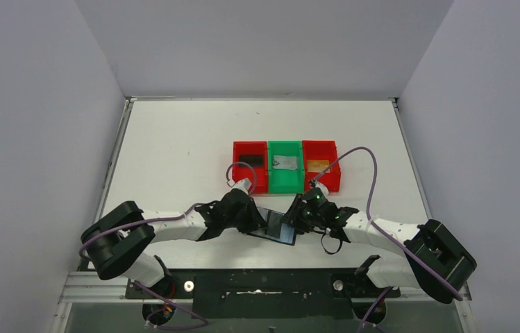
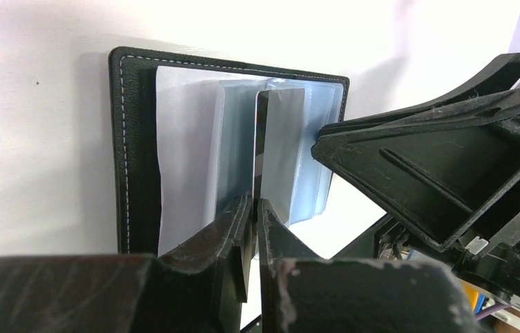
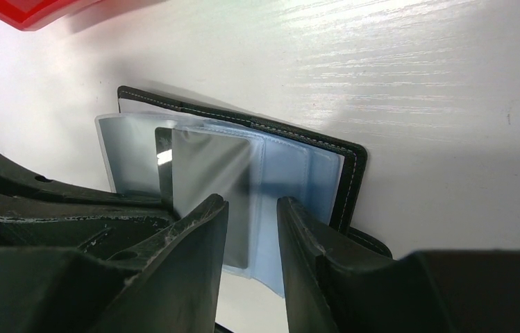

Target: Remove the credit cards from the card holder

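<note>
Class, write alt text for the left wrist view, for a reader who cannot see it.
The left gripper pinches a thin dark card, still mostly inside one of the clear plastic sleeves of an open black stitched card holder lying on a white table. The black right gripper fills the right side.

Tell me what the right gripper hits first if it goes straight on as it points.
The card holder: its clear sleeve with a grey card lies just ahead of the right gripper, perhaps in contact.
</note>
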Motion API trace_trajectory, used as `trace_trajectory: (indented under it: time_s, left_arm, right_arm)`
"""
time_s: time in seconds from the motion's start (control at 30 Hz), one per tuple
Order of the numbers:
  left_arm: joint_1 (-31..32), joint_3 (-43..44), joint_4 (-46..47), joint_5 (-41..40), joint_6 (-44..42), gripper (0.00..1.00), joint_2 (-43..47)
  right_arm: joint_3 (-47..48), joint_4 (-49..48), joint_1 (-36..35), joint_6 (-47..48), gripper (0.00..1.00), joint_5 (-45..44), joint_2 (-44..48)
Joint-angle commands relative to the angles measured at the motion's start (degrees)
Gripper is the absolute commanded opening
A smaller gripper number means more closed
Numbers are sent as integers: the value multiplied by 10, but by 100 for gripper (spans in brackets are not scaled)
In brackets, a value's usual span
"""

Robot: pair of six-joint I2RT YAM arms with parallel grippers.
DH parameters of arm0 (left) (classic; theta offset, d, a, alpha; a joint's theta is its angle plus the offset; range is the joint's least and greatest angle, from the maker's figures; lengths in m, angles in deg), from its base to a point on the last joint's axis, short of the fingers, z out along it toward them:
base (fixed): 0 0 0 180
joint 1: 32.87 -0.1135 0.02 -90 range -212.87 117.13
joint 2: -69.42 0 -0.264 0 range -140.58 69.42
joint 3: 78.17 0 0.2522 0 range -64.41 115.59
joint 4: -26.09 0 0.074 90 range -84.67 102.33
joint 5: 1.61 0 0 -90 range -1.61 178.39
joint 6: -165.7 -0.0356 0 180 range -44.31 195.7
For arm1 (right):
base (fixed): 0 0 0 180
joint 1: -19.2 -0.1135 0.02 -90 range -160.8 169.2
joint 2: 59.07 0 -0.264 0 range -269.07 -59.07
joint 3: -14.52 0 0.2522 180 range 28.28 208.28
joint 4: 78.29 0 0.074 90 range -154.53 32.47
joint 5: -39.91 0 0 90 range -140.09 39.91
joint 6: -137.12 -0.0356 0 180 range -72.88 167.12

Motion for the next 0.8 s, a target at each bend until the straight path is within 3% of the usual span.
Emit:
trace_trajectory:
  time_s: [0.0, 0.27, 0.57, 0.77]
  left_arm:
    - [-13, 6, -14, -13, -14, 8, 21]
    - [-20, 16, 45, 20, -3, 20, -28]
    - [-23, 16, 117, 57, 18, 24, -63]
    - [-28, -1, 120, 33, 39, 25, -47]
  right_arm:
    - [3, 47, -2, 19, 35, -40, -12]
    - [3, 43, -2, 22, 35, -38, -11]
    - [1, 37, -2, 23, 35, -35, -14]
    - [-1, 36, -2, 22, 35, -36, -10]
